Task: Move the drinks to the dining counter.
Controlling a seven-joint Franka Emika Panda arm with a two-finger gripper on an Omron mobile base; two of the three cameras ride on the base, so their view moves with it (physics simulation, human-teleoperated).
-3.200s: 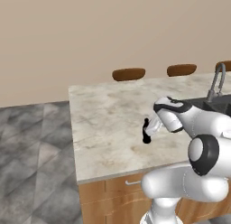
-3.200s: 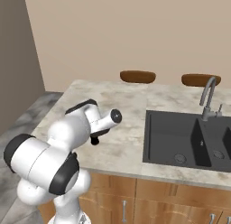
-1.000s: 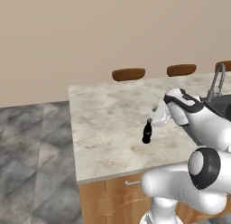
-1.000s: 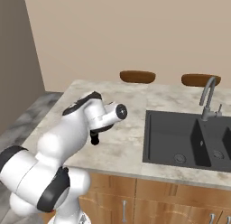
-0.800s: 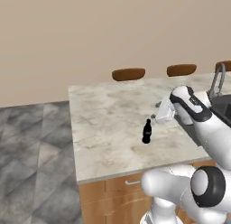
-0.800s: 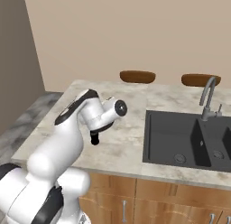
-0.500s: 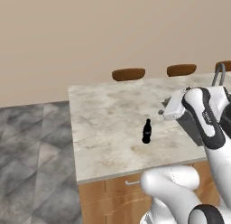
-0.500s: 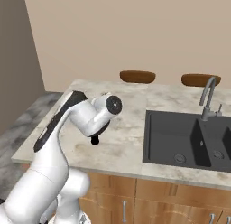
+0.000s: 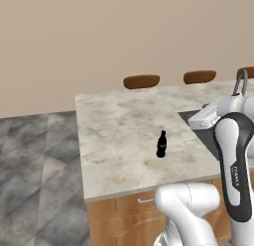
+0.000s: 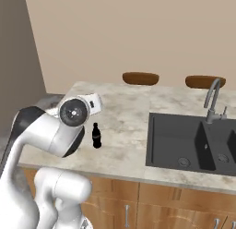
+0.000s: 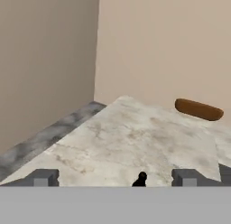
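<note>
A slim black cola bottle (image 9: 161, 144) stands upright on the dining counter (image 9: 119, 126), near its front edge and left of the sink. In the right base view the bottle (image 10: 96, 135) stands free, just right of the arm's wrist. My gripper (image 11: 115, 178) is open and holds nothing. It hangs above and in front of the bottle, whose cap (image 11: 141, 178) peeks up between the fingertips (image 11: 43, 177). The white hand (image 9: 201, 120) is raised to the bottle's right, apart from it.
A dark double sink (image 10: 184, 140) with a grey faucet (image 10: 213, 101) fills the counter's right part. Brown round stools (image 10: 140, 78) line the far edge. Grey tiled floor (image 9: 34, 160) lies to the left, and a beige wall stands behind.
The arm has lifted and swung back from the bottle, with the hand now higher and farther right. The bottle stays upright on the counter, let go.
</note>
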